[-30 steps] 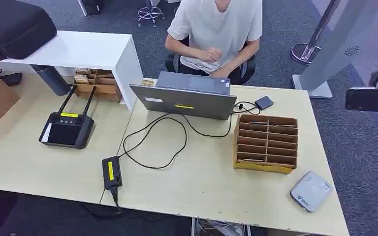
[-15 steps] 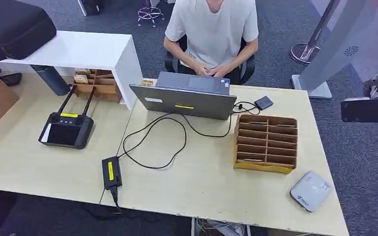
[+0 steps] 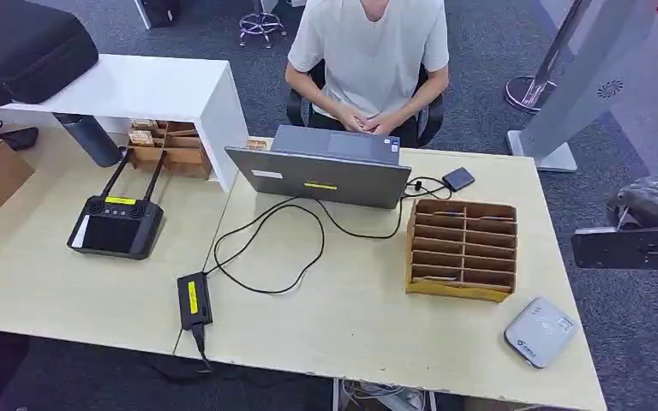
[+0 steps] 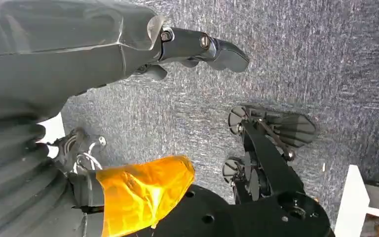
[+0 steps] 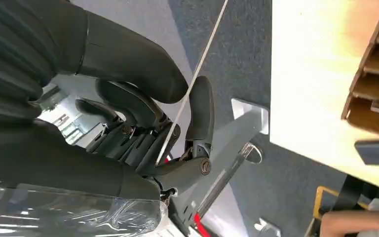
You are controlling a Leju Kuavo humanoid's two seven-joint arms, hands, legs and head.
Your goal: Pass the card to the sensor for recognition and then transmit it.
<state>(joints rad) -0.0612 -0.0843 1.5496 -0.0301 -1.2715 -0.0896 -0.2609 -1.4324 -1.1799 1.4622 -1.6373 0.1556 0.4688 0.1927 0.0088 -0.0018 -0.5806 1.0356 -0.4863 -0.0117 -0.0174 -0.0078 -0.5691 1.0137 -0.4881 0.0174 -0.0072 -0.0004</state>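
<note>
Holding card (image 3: 630, 248) edge-on in right hand (image 3: 655, 201) beside table (image 3: 368, 317).

one laptop (image 3: 330, 171), one slotted cardboard organizer (image 3: 462, 249), one white card reader (image 3: 541, 332), one antenna controller (image 3: 117, 224)

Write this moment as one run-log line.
right hand: holds card, right of table | sensor: near table corner, not yet reached | left hand: empty, hanging
</note>
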